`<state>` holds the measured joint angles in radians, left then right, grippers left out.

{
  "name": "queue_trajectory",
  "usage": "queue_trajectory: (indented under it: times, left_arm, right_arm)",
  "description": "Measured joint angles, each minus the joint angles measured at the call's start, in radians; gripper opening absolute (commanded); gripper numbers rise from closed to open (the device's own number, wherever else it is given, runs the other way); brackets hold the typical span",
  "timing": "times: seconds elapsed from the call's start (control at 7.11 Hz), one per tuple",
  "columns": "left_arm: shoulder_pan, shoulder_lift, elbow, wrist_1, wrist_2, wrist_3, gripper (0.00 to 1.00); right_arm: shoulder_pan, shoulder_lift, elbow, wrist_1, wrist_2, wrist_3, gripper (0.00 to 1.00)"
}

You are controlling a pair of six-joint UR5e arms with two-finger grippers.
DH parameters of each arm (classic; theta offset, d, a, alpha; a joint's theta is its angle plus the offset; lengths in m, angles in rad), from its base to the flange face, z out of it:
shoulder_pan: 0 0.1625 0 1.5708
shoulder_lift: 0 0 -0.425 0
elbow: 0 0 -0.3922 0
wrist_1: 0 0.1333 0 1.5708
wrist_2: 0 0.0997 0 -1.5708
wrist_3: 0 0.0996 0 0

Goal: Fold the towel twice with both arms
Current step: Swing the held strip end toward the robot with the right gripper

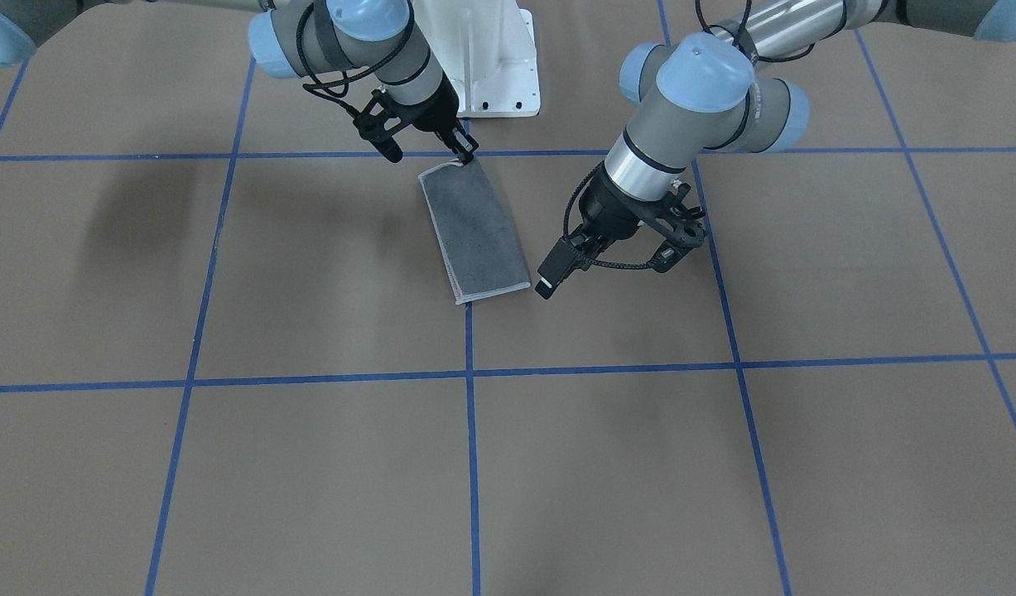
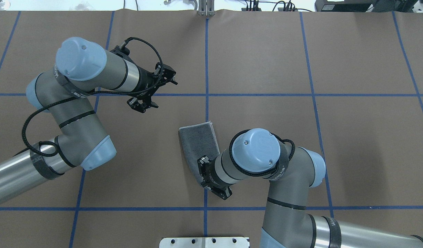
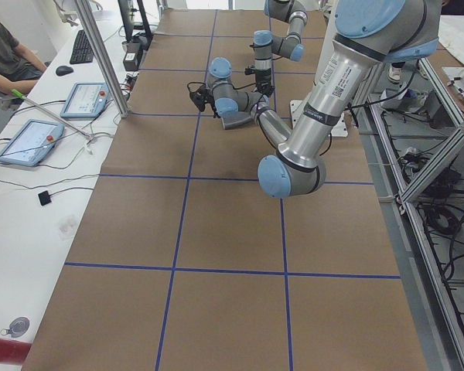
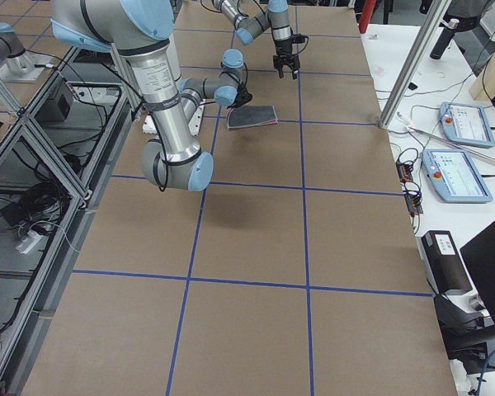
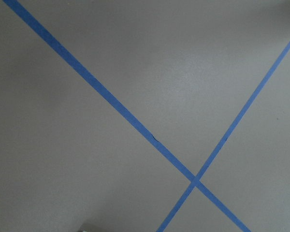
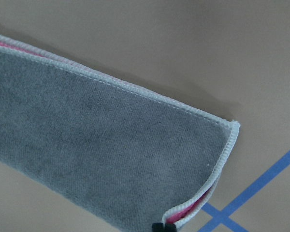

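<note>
One fold looks done: the towel (image 1: 474,228) lies as a long narrow strip on the brown paper-covered table (image 1: 309,290), dark grey face out, with pink showing only between the layers at its stitched edge. The right gripper (image 1: 464,153) looks pinched on a corner of the end nearest the robot. The left gripper (image 1: 549,281) hangs near the far corner holding nothing, and its fingers are spread wide. Terry this small should be light, limp and grippy, not fragile, so it will sag between holds. It is best taken at the corners, catching both layers, so the strip stays aligned.
</note>
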<state>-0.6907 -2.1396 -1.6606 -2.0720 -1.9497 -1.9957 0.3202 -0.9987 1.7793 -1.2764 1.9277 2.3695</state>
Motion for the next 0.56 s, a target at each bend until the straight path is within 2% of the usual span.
queue_trajectory:
  times: [0.56]
  left_arm:
    - [0.0,0.001,-0.006,0.001,-0.001,0.0,0.99]
  right_arm:
    - [-0.002,0.019,-0.02,0.003,-0.001,-0.004,0.0]
